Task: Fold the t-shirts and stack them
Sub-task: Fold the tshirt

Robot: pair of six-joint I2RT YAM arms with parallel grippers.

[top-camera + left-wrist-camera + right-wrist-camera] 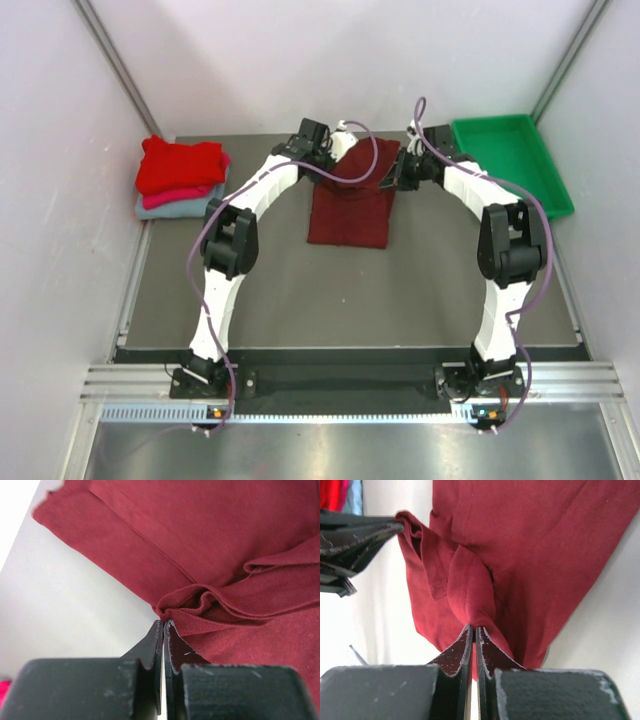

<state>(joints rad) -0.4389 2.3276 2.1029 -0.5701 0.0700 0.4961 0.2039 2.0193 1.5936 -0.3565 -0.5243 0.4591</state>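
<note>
We see the left gripper (163,623) pinching a bunched bit of the left edge of the dark maroon t-shirt (348,213); the right gripper (474,627) pinches the right edge; the rest lies on the table (300,310) toward twelve o'clock; the folded t-shirts (180,178) sit stacked at ten o'clock.

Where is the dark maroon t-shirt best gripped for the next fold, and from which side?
The maroon t-shirt lies as a broad piece bunched across its middle, so probably at its two side edges, each taken from its own side. The left gripper now pinches the left edge partway along, and the right gripper pinches the right one.
</note>
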